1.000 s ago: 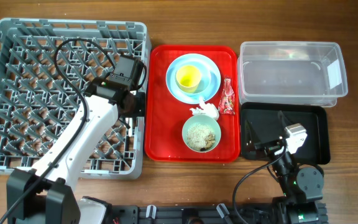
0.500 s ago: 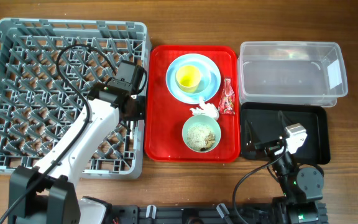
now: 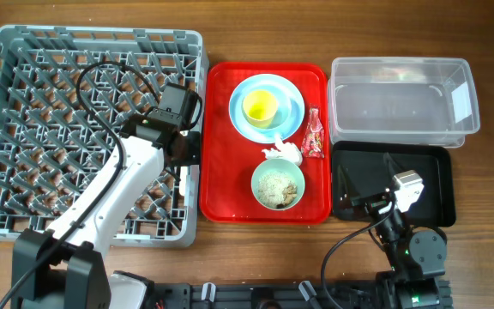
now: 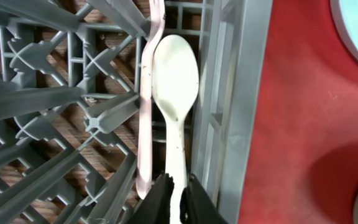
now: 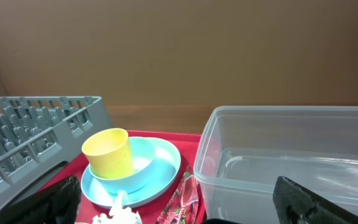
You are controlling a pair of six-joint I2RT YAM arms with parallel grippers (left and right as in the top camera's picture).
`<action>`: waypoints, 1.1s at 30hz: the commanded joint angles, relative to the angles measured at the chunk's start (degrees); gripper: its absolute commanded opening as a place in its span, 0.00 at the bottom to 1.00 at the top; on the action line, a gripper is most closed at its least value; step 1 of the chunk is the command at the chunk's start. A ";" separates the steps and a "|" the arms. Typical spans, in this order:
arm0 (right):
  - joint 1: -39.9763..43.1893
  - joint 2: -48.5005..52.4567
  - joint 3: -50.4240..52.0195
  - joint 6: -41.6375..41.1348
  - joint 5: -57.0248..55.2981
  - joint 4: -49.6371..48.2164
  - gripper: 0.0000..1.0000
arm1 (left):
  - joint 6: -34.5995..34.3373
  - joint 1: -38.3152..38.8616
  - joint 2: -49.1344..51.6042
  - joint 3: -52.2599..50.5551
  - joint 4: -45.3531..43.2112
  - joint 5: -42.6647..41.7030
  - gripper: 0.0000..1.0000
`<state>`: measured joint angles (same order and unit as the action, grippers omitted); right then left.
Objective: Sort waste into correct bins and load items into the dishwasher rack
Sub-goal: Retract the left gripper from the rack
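Observation:
My left gripper (image 4: 178,198) is shut on the handle of the white spoon (image 4: 174,74), which lies in the grey dishwasher rack (image 3: 24,51) at its right edge, beside the fork (image 4: 145,112). In the overhead view the left gripper (image 3: 185,148) is at that edge. My right gripper (image 3: 374,206) is open and empty over the black tray (image 3: 436,184). On the red tray (image 3: 221,172) the yellow cup (image 3: 261,106) sits in a blue bowl on the blue plate (image 3: 292,112). Below them are the tissue (image 3: 283,153), the red wrapper (image 3: 314,133) and the green bowl (image 3: 257,174) with rice scraps (image 3: 274,184).
The clear tub (image 3: 401,99) stands behind the black tray at the right. The left arm's black cable loops over the rack's pegs. Bare wooden table shows along the front edge.
My left gripper has shifted slightly down at the rack's right edge, still holding the spoon. The right arm has not moved.

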<state>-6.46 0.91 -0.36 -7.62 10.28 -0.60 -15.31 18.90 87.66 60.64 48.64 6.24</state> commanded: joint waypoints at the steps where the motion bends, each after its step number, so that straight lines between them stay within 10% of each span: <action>1: -0.11 -0.11 0.07 -0.26 0.11 -0.17 1.00 | -0.20 -0.11 -0.63 2.32 0.37 -0.42 0.07; 15: -0.11 -0.11 0.07 -0.26 0.11 -0.17 1.00 | -7.93 -6.88 -17.22 6.14 4.81 -2.97 0.29; 23: -0.11 -0.11 0.07 -0.26 0.11 -0.17 1.00 | -13.90 -14.97 -33.97 6.12 7.26 -2.97 1.00; 33: -0.11 -0.11 0.07 -0.26 0.11 -0.17 1.00 | -13.90 -16.46 -39.95 6.12 9.31 -2.99 1.00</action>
<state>-6.46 0.91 -0.36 -7.62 10.28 -0.60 -28.27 2.87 47.88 65.87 57.78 3.92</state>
